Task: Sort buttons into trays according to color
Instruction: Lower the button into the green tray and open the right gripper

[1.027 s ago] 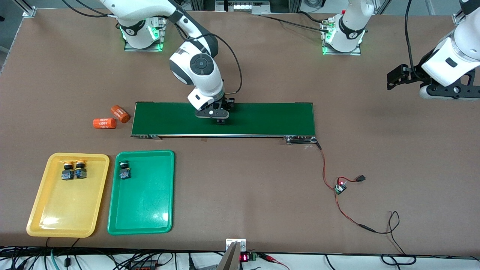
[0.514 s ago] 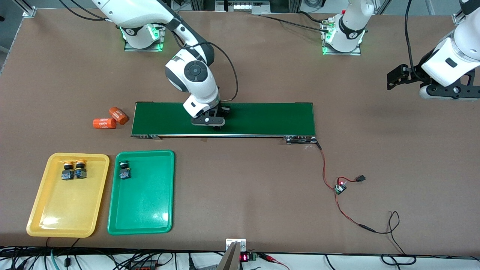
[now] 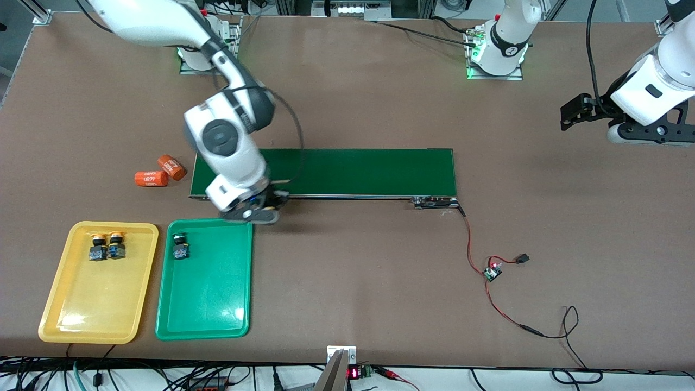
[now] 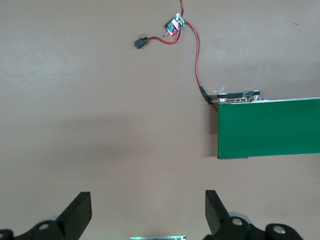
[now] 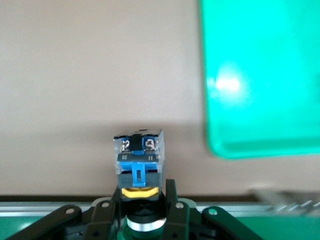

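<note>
A robotics lab: 2 white arms bolted by base plates [image 3: 494,73] to a brown bench [image 3: 380,282], a short green conveyor belt [image 3: 358,171] wired to a small circuit board [image 3: 493,272], loose cables [image 3: 543,331] trailing over the bench's near edge.

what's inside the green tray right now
One green-capped button lies in the green tray, near its conveyor-side end. The right gripper, shut on another button, covers one tray corner, so that spot is hidden.
</note>
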Tool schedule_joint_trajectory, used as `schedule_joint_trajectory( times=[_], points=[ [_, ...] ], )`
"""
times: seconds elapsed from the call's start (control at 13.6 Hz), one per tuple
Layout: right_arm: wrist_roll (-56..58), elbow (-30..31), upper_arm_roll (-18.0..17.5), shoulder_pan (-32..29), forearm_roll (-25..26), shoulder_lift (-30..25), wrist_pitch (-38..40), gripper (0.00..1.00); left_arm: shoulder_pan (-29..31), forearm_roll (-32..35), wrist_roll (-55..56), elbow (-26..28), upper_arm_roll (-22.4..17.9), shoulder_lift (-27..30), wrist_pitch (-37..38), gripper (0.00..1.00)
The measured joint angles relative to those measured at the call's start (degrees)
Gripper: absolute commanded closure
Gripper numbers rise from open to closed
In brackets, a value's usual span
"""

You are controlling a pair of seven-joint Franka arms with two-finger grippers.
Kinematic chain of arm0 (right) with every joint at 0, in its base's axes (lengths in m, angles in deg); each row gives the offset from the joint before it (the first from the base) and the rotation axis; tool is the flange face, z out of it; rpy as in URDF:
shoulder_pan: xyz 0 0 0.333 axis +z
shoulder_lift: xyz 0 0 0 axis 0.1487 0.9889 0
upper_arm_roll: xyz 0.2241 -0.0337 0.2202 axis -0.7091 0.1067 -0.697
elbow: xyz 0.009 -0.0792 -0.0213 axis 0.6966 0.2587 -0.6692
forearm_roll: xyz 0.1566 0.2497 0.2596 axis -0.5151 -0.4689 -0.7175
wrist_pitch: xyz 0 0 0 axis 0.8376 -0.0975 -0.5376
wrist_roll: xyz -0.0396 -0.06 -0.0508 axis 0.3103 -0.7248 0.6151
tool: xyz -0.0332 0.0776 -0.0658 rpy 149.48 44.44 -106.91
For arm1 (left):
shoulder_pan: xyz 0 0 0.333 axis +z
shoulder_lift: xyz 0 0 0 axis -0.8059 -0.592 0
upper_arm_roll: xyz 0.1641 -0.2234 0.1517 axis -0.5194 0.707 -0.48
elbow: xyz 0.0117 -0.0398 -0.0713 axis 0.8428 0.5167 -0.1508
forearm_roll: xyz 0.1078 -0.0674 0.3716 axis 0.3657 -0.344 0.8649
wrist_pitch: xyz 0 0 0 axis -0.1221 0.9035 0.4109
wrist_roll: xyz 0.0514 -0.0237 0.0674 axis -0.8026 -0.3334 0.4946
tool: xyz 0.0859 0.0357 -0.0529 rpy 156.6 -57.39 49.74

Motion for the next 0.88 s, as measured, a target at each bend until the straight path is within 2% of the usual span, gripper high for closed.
schedule_joint_trajectory(
  times=[0.07, 0.22, 0.59, 0.73, 0.81, 0.88],
  points=[
    [4.12, -0.38, 2.68, -0.63, -0.57, 0.16, -0.01, 0.99, 0.00, 0.00, 0.00, 0.00, 0.00, 0.00, 0.00, 0.00],
    [10.05, -0.79, 5.86, -2.26, -0.71, 1.26, -0.70, 0.99, 0.01, 0.00, 0.00, 0.00, 0.00, 0.00, 0.01, 0.00],
    [16.26, -2.96, 9.59, -3.93, -0.66, 7.93, -8.59, 0.95, 0.01, 0.00, 0.00, 0.00, 0.00, 0.00, 0.01, 0.00],
    [17.85, -3.27, 11.10, -3.95, -0.65, 10.72, -11.60, 0.83, 0.01, 0.00, 0.00, -0.01, 0.00, 0.00, 0.03, 0.00],
    [18.05, -3.37, 11.52, -3.97, -0.60, 11.75, -12.72, 0.54, 0.01, 0.00, 0.00, -0.01, 0.00, 0.00, 0.03, 0.00],
    [18.10, -3.47, 11.66, -3.98, -0.58, 12.45, -13.37, 0.08, 0.01, 0.00, 0.00, -0.01, 0.00, 0.00, 0.04, 0.00]
  ],
)
